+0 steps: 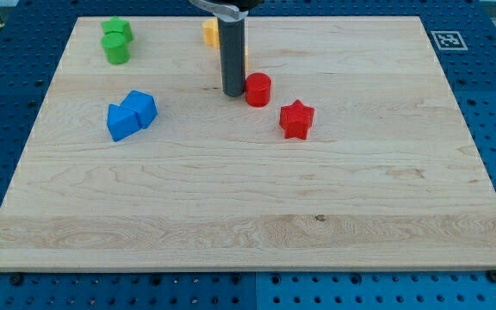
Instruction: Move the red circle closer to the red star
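The red circle (258, 89) is a short red cylinder on the wooden board, a little above and left of the red star (296, 119). A small gap separates the two. My tip (233, 93) stands just left of the red circle, touching or almost touching its left side. The dark rod rises from there to the view's top.
Two blue blocks (131, 114) sit together at the left. Two green blocks (116, 40) sit at the top left. A yellow block (211, 33) is partly hidden behind the rod at the top. The wooden board (248, 215) lies on a blue perforated table.
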Controlling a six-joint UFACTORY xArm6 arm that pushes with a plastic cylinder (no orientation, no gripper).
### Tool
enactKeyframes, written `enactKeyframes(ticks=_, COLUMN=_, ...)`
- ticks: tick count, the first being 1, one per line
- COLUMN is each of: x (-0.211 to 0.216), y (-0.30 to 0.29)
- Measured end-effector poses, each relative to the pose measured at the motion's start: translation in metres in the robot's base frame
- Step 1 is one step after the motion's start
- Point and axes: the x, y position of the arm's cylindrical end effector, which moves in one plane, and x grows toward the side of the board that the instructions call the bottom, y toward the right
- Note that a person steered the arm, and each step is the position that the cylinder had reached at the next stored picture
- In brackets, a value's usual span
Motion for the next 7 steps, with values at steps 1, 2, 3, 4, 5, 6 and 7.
enactKeyframes(ticks=1, x=-0.014, y=0.001)
enactKeyframes(ticks=2, x=-0.007, y=0.02)
enactKeyframes(ticks=3, x=0.028, y=0.043)
enactKeyframes(ticks=4, x=0.036, y=0.059)
enactKeyframes(ticks=5, x=0.036, y=0.061)
enactKeyframes(ticks=6, x=0.036, y=0.061)
enactKeyframes(ticks=7, x=0.03, y=0.051)
